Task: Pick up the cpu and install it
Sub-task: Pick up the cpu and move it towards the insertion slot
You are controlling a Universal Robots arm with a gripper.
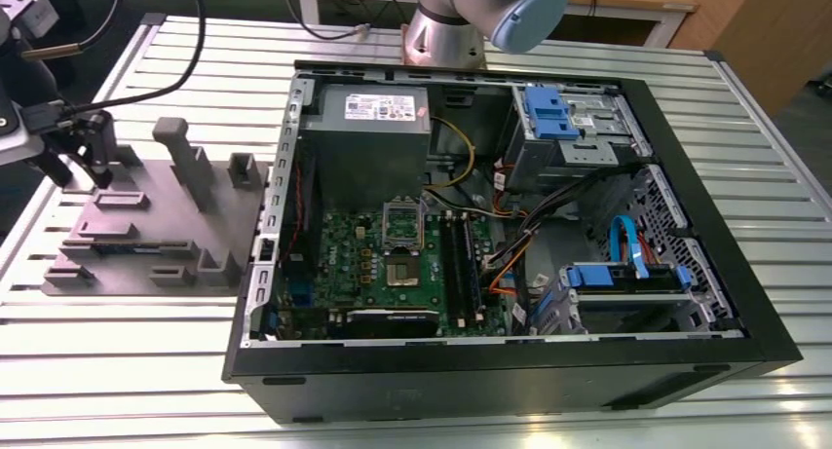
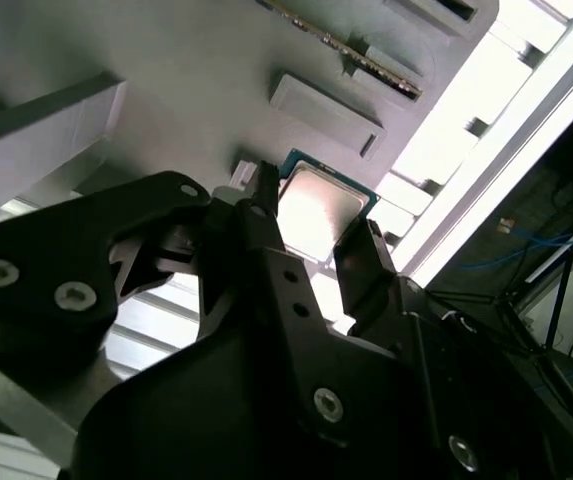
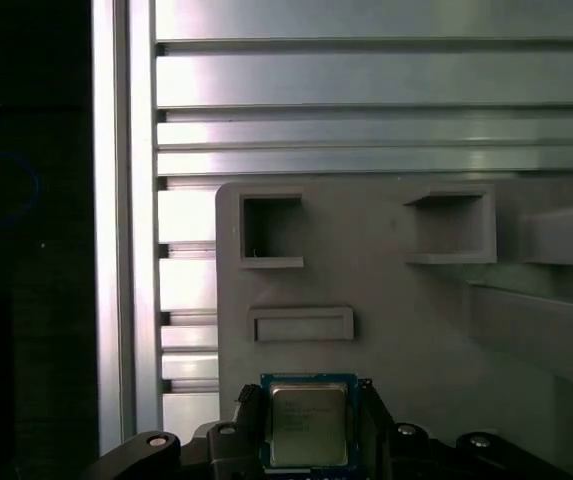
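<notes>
The cpu (image 3: pixel 308 425) is a small square chip with a silvery top and a thin blue rim. It is held in my gripper and also appears in the second wrist view as the cpu (image 2: pixel 316 205). My gripper (image 3: pixel 311 420) straddles it, and its black fingers (image 2: pixel 361 255) press against two opposite edges. In the exterior view my gripper (image 1: pixel 78 171) stands over the far-left part of the holder block (image 1: pixel 156 225), outside the computer case. The motherboard (image 1: pixel 390 264) lies inside the open case, with its socket (image 1: pixel 397 269) uncovered.
The open black computer case (image 1: pixel 520 371) fills the middle of the ribbed metal table (image 1: pixel 131 352). Inside are a grey power supply box (image 1: pixel 370 118), blue drive brackets (image 1: pixel 552 113) and loose cables (image 1: pixel 520 244). Tall posts (image 1: pixel 182 162) rise from the holder block beside my gripper.
</notes>
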